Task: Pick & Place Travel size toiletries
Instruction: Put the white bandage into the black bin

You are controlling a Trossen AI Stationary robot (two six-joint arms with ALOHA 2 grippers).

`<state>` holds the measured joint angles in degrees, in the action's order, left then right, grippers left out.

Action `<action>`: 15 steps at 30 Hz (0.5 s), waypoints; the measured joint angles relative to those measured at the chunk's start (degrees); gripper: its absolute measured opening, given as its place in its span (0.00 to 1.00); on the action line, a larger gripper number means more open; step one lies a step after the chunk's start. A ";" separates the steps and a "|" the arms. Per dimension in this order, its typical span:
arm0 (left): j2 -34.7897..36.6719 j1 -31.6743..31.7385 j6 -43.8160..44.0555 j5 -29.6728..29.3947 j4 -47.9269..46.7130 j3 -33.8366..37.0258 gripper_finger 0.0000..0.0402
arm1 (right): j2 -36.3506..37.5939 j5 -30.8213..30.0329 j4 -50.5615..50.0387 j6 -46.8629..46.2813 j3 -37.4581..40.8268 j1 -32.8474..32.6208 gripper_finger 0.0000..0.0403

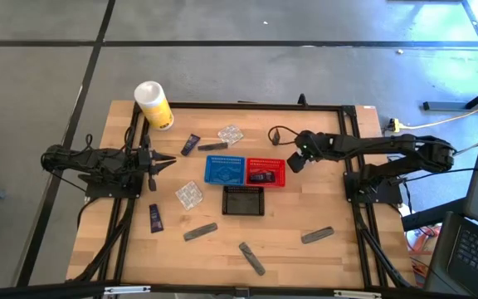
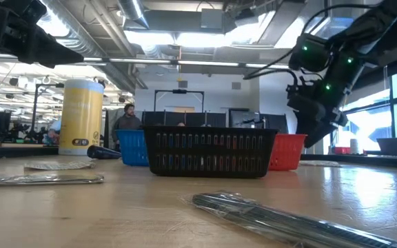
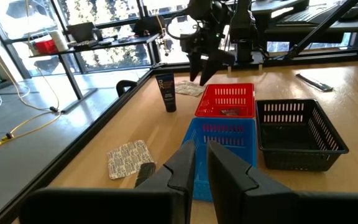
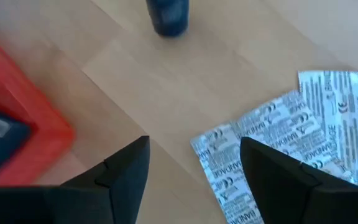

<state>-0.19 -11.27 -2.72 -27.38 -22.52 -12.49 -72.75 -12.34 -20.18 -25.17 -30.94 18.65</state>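
Right wrist view shows the right hand (image 4: 194, 171), open and empty, above a clear, crinkly, printed packet (image 4: 291, 155): light, flimsy, slippery, best pinched at an edge.

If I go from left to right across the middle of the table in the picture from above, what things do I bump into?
Left gripper → blue basket → red basket with a dark navy sachet inside → right gripper, its fingers open and empty.
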 joint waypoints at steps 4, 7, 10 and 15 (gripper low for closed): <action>0.00 0.01 0.00 0.00 0.01 -0.01 0.09 | 0.00 -2.64 0.60 0.57 1.29 0.02 0.62; -0.01 0.00 0.00 0.00 0.00 -0.01 0.09 | 0.00 -2.90 1.57 1.79 1.76 -0.10 0.60; -0.02 0.02 0.00 0.00 0.00 0.00 0.10 | 0.00 -2.24 3.70 2.41 2.48 -0.72 0.59; 0.00 0.01 0.00 0.00 0.00 -0.02 0.09 | -2.10 -2.24 5.59 3.06 3.63 -1.11 0.57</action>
<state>-0.19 -11.25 -2.72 -27.38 -22.52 -12.51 -74.85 -14.59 -14.59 -22.11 -27.31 17.54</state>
